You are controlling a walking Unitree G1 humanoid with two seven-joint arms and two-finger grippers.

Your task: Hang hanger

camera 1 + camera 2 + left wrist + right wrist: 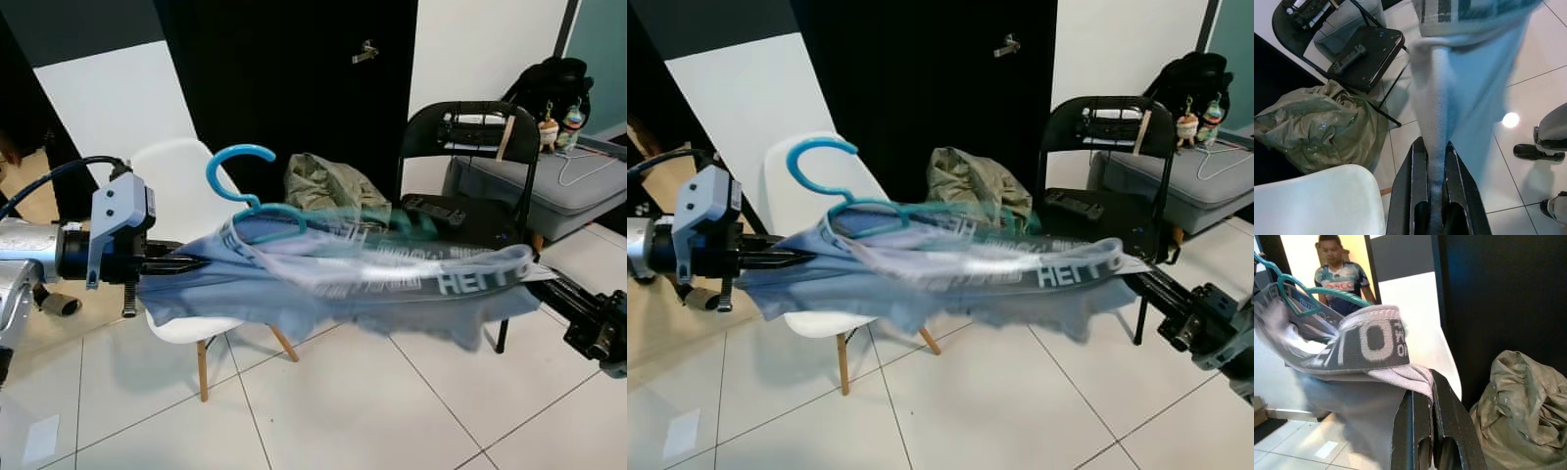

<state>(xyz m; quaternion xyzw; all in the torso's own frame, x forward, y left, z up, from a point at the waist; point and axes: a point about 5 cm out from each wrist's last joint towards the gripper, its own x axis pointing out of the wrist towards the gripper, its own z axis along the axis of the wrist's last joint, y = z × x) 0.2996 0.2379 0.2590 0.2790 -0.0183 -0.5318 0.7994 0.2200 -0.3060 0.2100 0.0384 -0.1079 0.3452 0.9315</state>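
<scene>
A grey garment point(343, 284) with white lettering on its band is stretched level between my two grippers, above the tiled floor. A teal plastic hanger point(257, 201) sits inside its waistband, hook sticking up near the left end. My left gripper point(191, 262) is shut on the garment's left edge; in the left wrist view the cloth point(1436, 161) runs between the fingers point(1418, 196). My right gripper point(537, 277) is shut on the right end of the band, seen pinched in the right wrist view point(1420, 382).
A white chair point(186, 196) stands behind the garment's left end and a black folding chair point(470, 157) behind its right. A green crumpled bag point(333, 181) lies against the dark wall. A grey sofa point(558, 191) with a backpack is far right. A person point(1339, 274) stands beyond.
</scene>
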